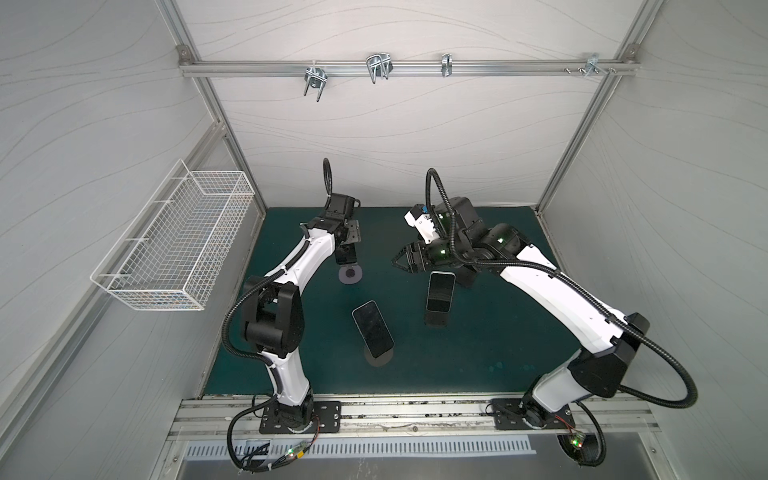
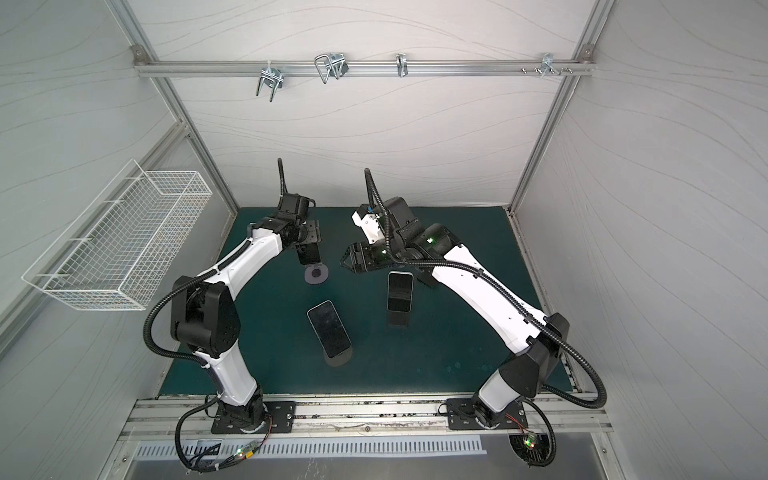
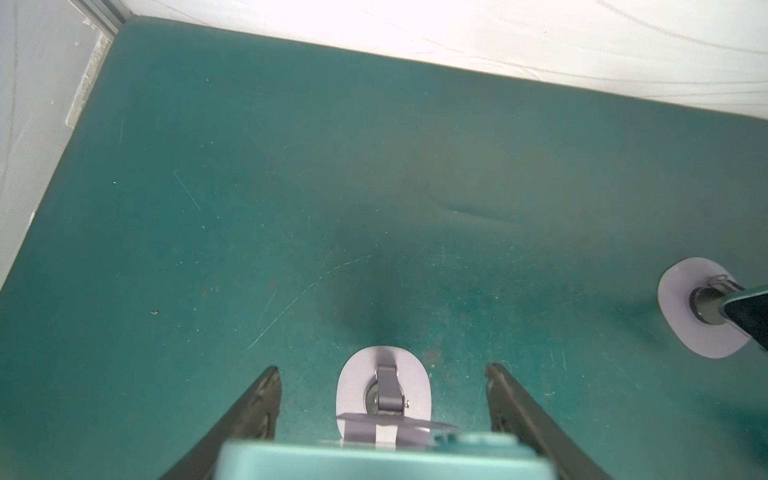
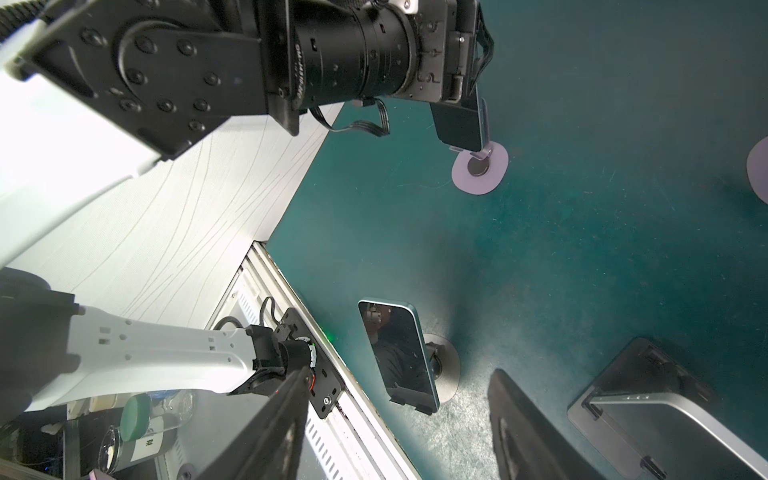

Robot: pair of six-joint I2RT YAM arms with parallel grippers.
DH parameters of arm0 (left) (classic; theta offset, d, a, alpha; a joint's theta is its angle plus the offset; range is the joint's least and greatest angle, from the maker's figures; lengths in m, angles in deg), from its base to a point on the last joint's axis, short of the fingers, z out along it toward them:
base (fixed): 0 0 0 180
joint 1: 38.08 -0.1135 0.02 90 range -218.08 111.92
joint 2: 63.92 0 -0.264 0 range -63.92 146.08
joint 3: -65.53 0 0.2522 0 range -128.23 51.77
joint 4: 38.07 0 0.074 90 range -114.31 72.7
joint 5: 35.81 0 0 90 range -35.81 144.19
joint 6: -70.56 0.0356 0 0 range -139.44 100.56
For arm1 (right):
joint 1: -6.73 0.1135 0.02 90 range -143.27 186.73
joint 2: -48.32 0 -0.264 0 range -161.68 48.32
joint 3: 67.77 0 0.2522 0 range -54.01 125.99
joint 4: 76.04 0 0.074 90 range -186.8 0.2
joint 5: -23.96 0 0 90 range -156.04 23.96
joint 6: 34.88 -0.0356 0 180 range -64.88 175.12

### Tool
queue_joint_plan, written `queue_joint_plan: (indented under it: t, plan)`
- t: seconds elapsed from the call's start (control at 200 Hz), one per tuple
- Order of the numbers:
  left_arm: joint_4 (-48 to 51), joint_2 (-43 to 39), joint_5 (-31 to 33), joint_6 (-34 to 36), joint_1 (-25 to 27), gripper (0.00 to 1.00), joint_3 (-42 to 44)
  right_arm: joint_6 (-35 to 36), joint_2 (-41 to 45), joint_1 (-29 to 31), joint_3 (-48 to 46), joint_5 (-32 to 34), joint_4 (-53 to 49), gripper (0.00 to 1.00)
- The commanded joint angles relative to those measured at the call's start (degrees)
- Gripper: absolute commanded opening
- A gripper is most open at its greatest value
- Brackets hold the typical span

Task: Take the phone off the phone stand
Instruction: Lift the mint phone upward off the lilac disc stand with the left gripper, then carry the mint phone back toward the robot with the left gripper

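My left gripper (image 1: 347, 249) (image 3: 382, 369) is shut on a teal-edged phone (image 3: 374, 459) (image 4: 459, 122) (image 1: 345, 254), gripping it by its sides. The phone hangs upright just over a lilac round-based phone stand (image 1: 351, 275) (image 3: 357, 386) (image 4: 494, 170). Its lower edge is close to the stand's cradle, and I cannot tell whether they touch. My right gripper (image 1: 399, 264) (image 4: 397, 374) hovers open to the right of it, pointing left, with nothing between its fingers.
A second phone (image 1: 372, 334) (image 4: 399, 353) leans on a round stand (image 1: 380, 360) near the mat's front edge. A third phone (image 1: 440, 292) rests on a metal stand (image 1: 435, 320) under my right arm. A wire basket (image 1: 174, 245) hangs on the left wall.
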Motion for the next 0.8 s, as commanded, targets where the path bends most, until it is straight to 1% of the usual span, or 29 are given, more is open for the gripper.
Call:
queue_joint_plan:
  t: [0.0, 0.475, 0.795]
  plan:
    - [-1.12, -2.77, -0.49, 0.14, -0.47, 0.63, -0.83, 0.35, 1.88, 0.60, 1.13, 0.74, -1.61, 0.69]
    - [0.53, -4.96, -2.27, 0.21, -0.79, 0.61, -1.67, 0.75, 2.69, 1.64, 2.14, 2.19, -2.90, 0.69]
    - [1.87, -7.39, -2.40, 0.47, -1.04, 0.60, -1.56, 0.05, 3.37, 2.76, 1.49, 2.89, -2.95, 0.69]
